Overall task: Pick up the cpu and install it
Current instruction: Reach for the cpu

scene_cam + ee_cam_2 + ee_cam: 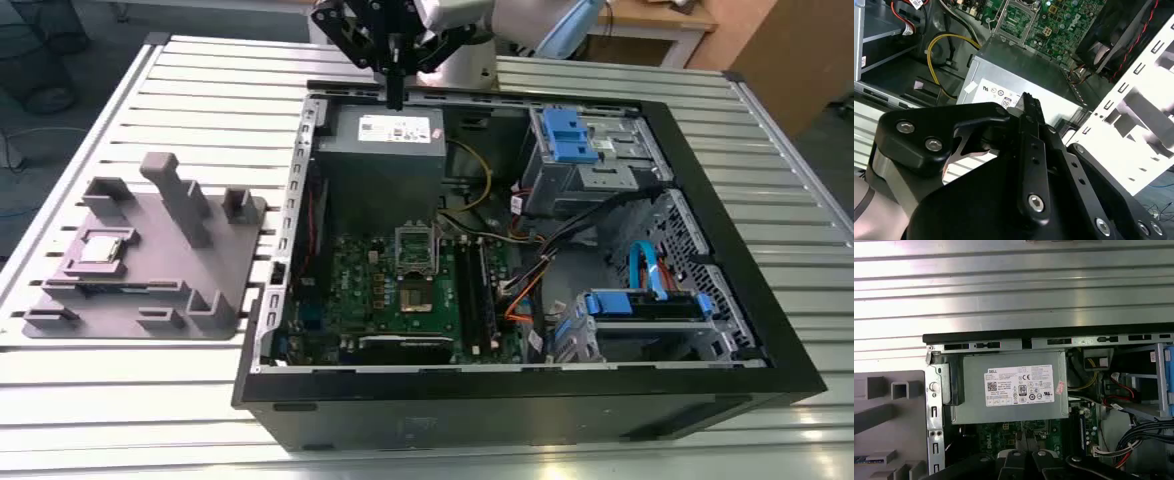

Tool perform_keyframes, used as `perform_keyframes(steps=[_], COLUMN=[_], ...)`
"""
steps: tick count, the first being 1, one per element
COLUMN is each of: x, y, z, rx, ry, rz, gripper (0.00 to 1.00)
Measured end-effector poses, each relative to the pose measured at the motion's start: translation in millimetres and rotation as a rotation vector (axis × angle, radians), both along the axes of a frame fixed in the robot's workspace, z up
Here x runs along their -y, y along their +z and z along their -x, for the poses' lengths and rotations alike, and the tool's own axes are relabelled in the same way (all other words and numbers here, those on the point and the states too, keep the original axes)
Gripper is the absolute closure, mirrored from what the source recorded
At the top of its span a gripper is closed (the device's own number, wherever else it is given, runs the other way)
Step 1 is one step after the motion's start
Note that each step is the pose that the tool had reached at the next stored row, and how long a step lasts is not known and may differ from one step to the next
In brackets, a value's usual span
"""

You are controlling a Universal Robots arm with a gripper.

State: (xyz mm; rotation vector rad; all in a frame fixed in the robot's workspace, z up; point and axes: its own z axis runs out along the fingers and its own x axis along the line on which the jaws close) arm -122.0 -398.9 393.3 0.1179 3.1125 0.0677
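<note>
The cpu [107, 247], a small silvery-beige square, lies flat in a recess of the grey holder block [174, 300] on the table, at the exterior view's left of the open computer case [721, 250]. My gripper [396, 100] hangs above the case's far edge, over the grey power supply [382, 135], far from the cpu. Its black fingers [1029, 107] are pressed together with nothing between them. On the green motherboard [360, 290] the socket [418, 297] sits with its dark metal frame [416, 245] raised.
The case has tall black walls around the board. Inside are blue drive cages [574, 135], a bundle of cables [534, 250] and memory slots [474, 290]. The holder block carries upright posts [180, 195]. The ribbed metal table [200, 90] runs around the case.
</note>
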Motion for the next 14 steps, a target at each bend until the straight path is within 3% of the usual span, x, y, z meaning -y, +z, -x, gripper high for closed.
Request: perform_keyframes(steps=[14], x=[0.0], y=[-0.1], z=[4.8], rx=[0.0], ry=[0.0], rz=[0.0], gripper=[0.89])
